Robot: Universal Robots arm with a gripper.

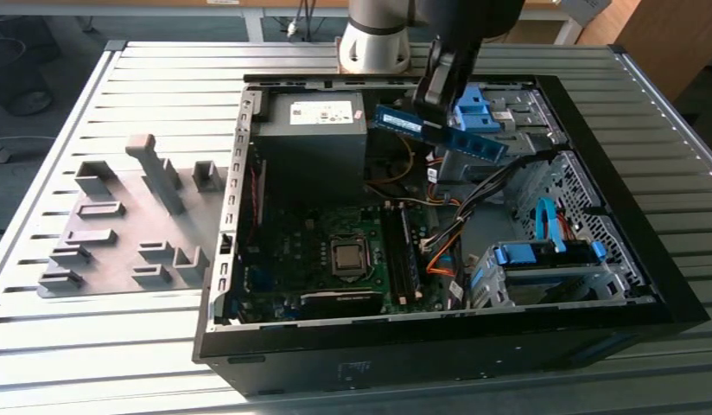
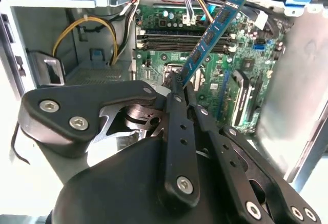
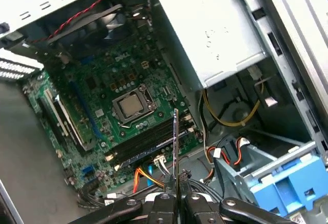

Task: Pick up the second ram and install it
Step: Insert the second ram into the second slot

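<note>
Fixture blocks: grey plastic shapes (image 1: pixel 125 225) sit on the slatted desk (image 1: pixel 56 346) toward the exterior view's left, well apart from the work.
Computer case: the open tower (image 1: pixel 448 346) lies on its side, motherboard (image 1: pixel 333 259) facing up, power supply (image 1: pixel 315 130) at its far end.
Memory slots: a row of dark slots (image 3: pixel 148 139) lies beside the processor socket (image 3: pixel 130 106); I cannot tell whether one already carries a stick.
Second ram: the second ram (image 1: pixel 439 132) hangs in the air above the case interior, tilted, clear of the board; in the first wrist view its thin edge (image 3: pixel 176 147) stands over the slots.
Hand: the hand (image 2: pixel 179 88) is closed narrow near the middle of the stick, a length jutting out on each side.
Handling: I'd judge it light, stiff and thin, easily cracked by bending, best held by the long edges rather than the chips.
Drive-bay clips: bright blue plastic (image 1: pixel 477 108) sits just behind the stick.
</note>
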